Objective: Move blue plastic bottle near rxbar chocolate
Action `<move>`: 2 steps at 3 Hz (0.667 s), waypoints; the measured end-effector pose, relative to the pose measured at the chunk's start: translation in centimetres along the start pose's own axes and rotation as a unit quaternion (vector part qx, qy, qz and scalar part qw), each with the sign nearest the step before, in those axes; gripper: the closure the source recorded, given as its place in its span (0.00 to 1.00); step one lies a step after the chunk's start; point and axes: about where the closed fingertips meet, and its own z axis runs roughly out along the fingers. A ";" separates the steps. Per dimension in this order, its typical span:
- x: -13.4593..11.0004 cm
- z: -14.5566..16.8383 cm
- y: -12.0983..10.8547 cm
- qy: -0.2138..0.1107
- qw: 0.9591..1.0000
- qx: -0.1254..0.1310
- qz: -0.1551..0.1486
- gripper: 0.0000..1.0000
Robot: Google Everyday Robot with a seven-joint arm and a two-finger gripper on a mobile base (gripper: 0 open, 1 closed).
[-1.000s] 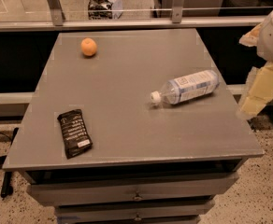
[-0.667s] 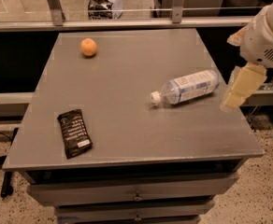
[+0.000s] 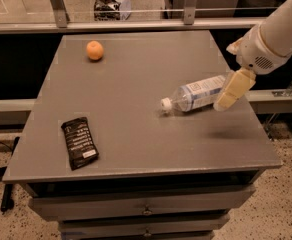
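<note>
The blue plastic bottle (image 3: 196,95) lies on its side at the right of the grey table (image 3: 136,109), white cap pointing left. The rxbar chocolate (image 3: 79,142), a black wrapper with white print, lies flat near the front left corner. My gripper (image 3: 232,91) hangs from the white arm coming in from the upper right. Its cream fingers (image 3: 234,89) hover over the bottle's base end and hide that end. It holds nothing.
An orange (image 3: 94,50) sits at the back left of the table. The table's right edge lies just past the bottle. Drawers are below the front edge. A glass rail runs behind the table.
The arm has swung in from the right edge toward the left, and the gripper now sits over the bottle's base end. Bottle, bar and orange have not moved.
</note>
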 end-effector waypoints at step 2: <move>-0.6 5.6 -1.7 -0.030 0.998 -0.030 0.042 0.00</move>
